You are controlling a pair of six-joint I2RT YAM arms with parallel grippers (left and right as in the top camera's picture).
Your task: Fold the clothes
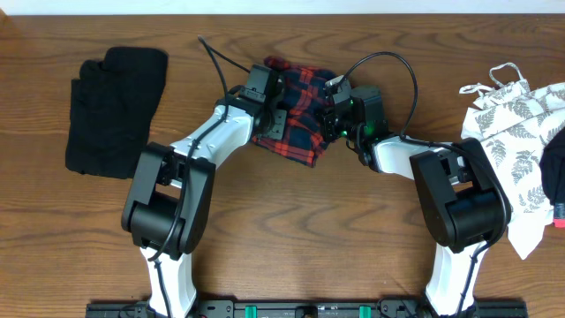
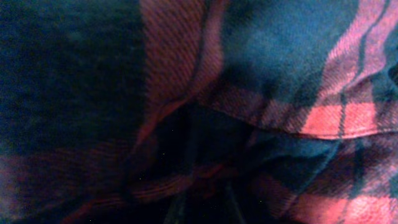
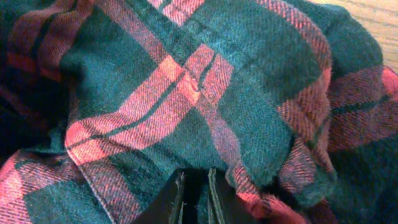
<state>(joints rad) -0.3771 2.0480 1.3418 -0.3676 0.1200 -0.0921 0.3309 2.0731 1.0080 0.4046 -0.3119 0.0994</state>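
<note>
Where it lies, one plaid shirt [image 1: 305,93], bunched

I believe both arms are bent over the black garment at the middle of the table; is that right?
Not quite: the garment under them at the middle is the red-and-navy plaid shirt, as the overhead view shows. The black garment lies far off to the left, untouched.

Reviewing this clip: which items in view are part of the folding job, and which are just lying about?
Part of the job:
- plaid shirt, centre, being worked
- black garment, far left
- leaf-print garment, far right

Lying about:
- dark item at the right edge, too cut off to identify
</note>
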